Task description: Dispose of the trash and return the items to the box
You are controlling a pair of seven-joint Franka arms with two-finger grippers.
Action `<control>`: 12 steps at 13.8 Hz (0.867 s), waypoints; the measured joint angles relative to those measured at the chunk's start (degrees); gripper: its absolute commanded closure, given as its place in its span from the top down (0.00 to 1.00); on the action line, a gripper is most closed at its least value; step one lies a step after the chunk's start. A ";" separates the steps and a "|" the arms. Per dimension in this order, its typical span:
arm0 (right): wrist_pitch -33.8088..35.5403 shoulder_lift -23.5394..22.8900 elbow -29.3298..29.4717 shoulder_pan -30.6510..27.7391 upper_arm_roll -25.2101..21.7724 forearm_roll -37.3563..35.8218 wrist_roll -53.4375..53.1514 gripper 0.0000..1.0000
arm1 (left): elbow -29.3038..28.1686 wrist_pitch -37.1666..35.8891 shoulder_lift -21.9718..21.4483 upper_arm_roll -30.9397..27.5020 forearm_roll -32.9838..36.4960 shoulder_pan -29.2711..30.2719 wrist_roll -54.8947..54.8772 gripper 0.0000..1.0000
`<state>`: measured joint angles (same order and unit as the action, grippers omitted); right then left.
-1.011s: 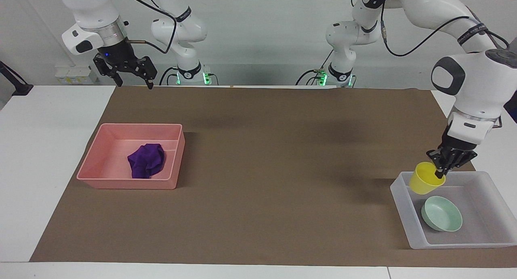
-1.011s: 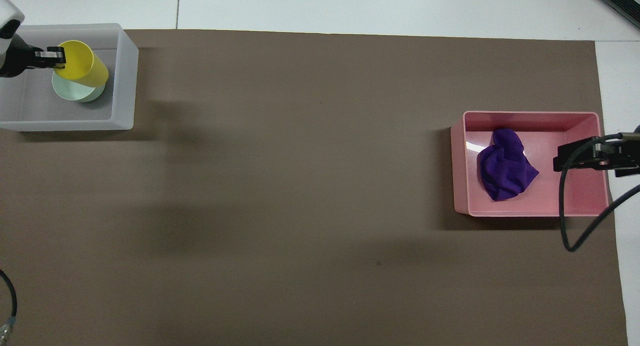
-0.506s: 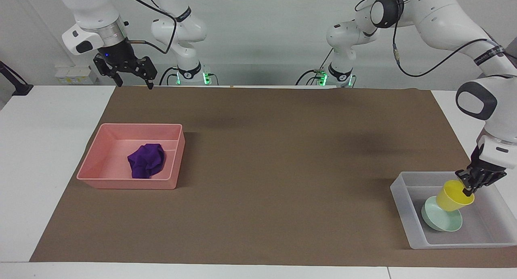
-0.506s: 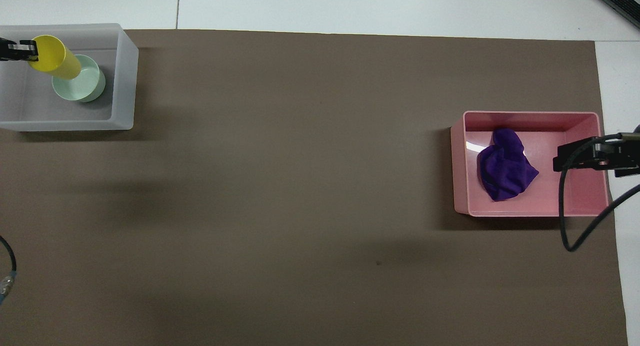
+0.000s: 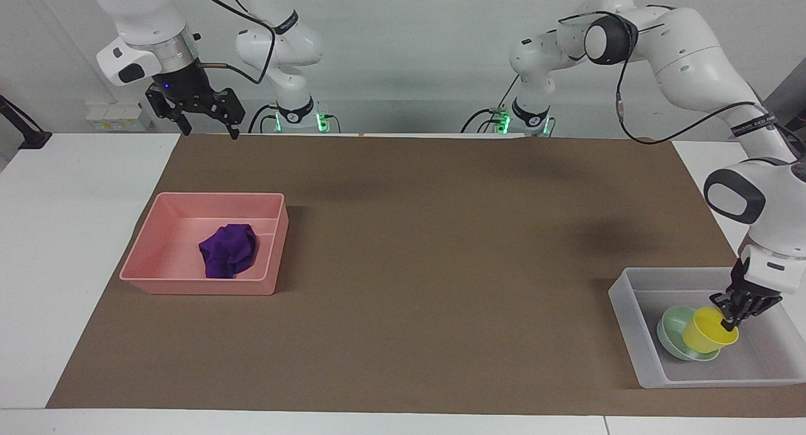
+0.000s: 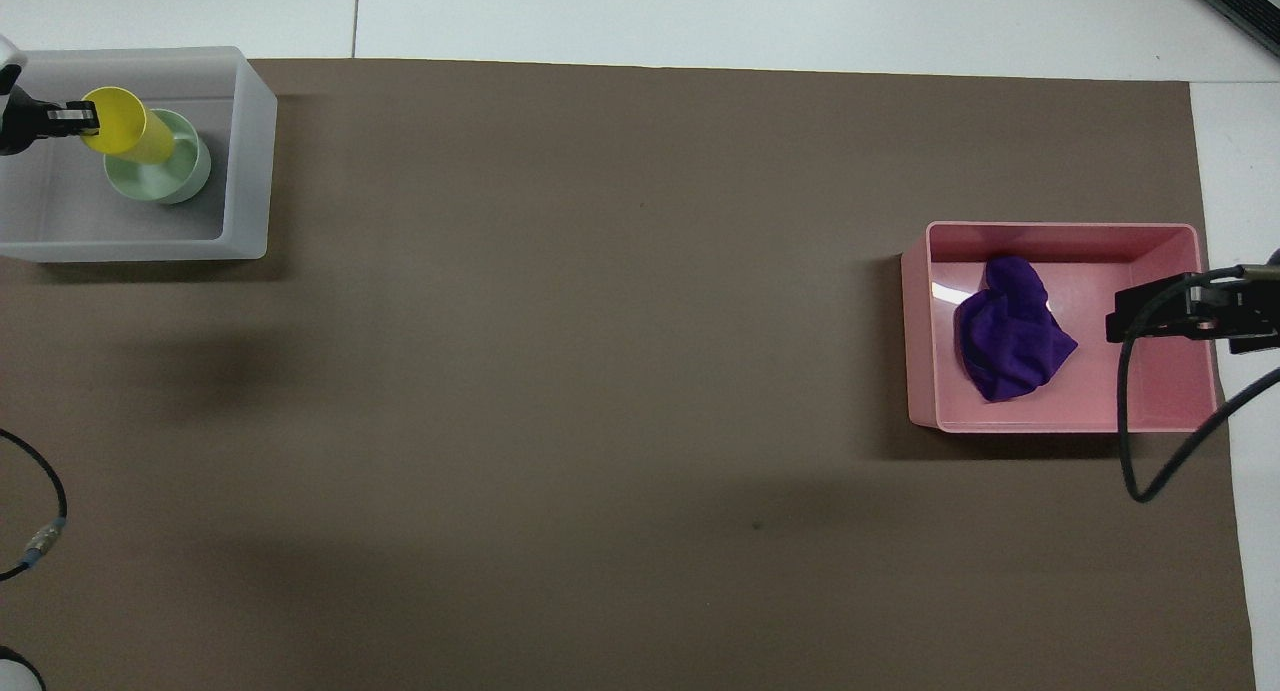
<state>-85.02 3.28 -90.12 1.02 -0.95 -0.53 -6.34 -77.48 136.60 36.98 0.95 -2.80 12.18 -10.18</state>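
Yellow cup (image 5: 708, 331): we log it tilted in the green bowl (image 5: 675, 334), rim pinched by the left gripper (image 5: 730, 320), inside the translucent box (image 5: 630, 322) at the table's corner; right gripper (image 5: 204, 117) spread, waiting.

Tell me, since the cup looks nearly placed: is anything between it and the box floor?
Yes. The green bowl lies in the box right under the yellow cup, which the left end effector holds tilted over the bowl's edge.
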 measured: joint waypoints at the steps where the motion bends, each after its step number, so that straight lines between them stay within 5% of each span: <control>1: 0.00 0.00 -0.02 0.00 0.00 0.00 0.00 1.00 | -1.11 0.72 -0.03 0.19 -0.30 -0.01 0.00 0.00; 2: -0.04 0.00 -0.07 0.00 0.00 0.00 0.00 1.00 | -2.01 1.05 -0.11 0.32 -0.75 0.00 0.00 0.10; 3: -0.18 0.00 -0.16 0.00 0.00 0.00 0.00 1.00 | -2.61 1.12 -0.19 0.39 -1.19 -0.01 -0.02 0.43; 4: -0.34 0.00 -0.25 0.00 0.00 0.00 0.00 1.00 | -2.92 1.06 -0.31 0.46 -1.37 -0.01 -0.04 0.88; 5: -0.41 0.00 -0.31 0.00 0.00 0.00 0.00 1.00 | -3.00 0.90 -0.49 0.52 -1.41 -0.02 -0.05 1.00; 8: -0.44 0.00 -0.37 0.00 0.00 0.00 0.00 1.00 | -2.93 -0.64 -2.48 0.71 -1.42 -0.42 -0.12 1.00; 12: -0.44 0.00 -0.48 0.00 0.00 0.00 0.00 1.00 | -3.17 -10.38 -10.41 1.05 -1.42 -4.07 -0.33 1.00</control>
<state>-85.46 3.28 -90.60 1.02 -0.95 -0.53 -6.34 -80.66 126.22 26.57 2.00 -4.23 8.11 -10.51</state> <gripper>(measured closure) 0.000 0.009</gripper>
